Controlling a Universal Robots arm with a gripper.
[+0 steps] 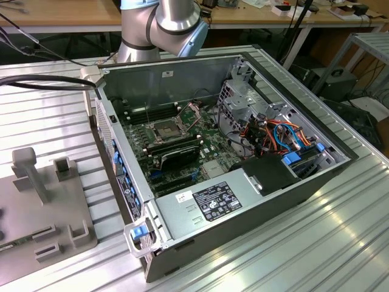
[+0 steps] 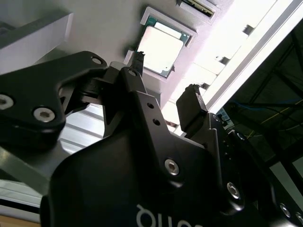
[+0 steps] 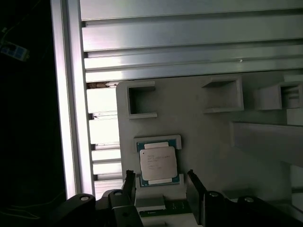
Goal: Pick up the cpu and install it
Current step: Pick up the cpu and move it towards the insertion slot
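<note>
Cpu: the small flat square chip with a matte silver-grey metal top and a green rim point(image 3: 157, 163) point(image 2: 161, 49) lies flat in a shallow square recess of a pale grey plastic fixture plate point(image 3: 208, 142); it shows in both wrist views.
Gripper: the black two-fingered gripper point(image 3: 161, 183) hovers over the chip, near it but not touching it.
Jaws: half open and pinching nothing; the chip shows in the gap between the two black fingertips point(image 2: 191, 101).
Fixture plate: rests on the ribbed aluminium table point(image 3: 189, 33), at the exterior view's left point(image 1: 36, 210), and carries raised grey brackets.
Computer case: the open grey metal tower case point(image 1: 182, 76) lies on its side on the table, to the exterior view's right of the plate.
Socket: the square black socket point(image 1: 163, 129) sits on the green motherboard inside the case, with its metal frame tilted up beside it.
Arm: the silver and blue arm joint point(image 1: 173, 24) stands at the far side of the case.
</note>
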